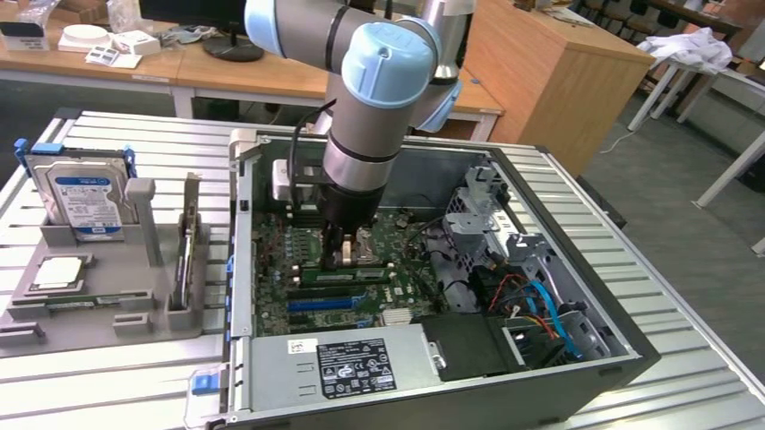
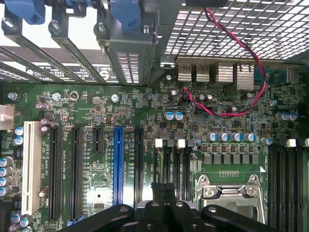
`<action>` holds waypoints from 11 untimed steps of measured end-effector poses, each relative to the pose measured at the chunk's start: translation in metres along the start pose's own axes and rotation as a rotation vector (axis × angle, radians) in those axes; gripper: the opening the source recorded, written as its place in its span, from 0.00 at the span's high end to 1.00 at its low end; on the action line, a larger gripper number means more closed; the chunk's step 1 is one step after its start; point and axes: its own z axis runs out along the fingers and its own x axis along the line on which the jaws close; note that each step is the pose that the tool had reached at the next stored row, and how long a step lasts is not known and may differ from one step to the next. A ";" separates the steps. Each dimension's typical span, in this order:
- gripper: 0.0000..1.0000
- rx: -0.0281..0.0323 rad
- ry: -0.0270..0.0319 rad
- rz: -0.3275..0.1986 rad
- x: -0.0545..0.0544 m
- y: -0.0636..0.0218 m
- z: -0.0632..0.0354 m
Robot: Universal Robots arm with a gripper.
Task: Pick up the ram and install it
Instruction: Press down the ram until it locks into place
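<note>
Now the claw (image 1: 347, 253) hangs low inside the PC case (image 1: 622, 358), just above the motherboard (image 2: 145, 101), prob. lining up w/ the slots; it's together.

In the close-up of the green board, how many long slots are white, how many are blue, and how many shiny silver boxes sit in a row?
Long white plastic slot: 1
Long blue plastic slot: 1
Shiny silver metal boxes in a row: 4
Total: 6
</note>
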 end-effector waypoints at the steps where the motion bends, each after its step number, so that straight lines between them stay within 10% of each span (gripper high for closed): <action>1: 0.89 0.0001 -0.0001 0.000 0.000 0.0000 0.0001; 11: 0.89 0.0002 -0.0002 0.000 0.000 -0.0001 0.0017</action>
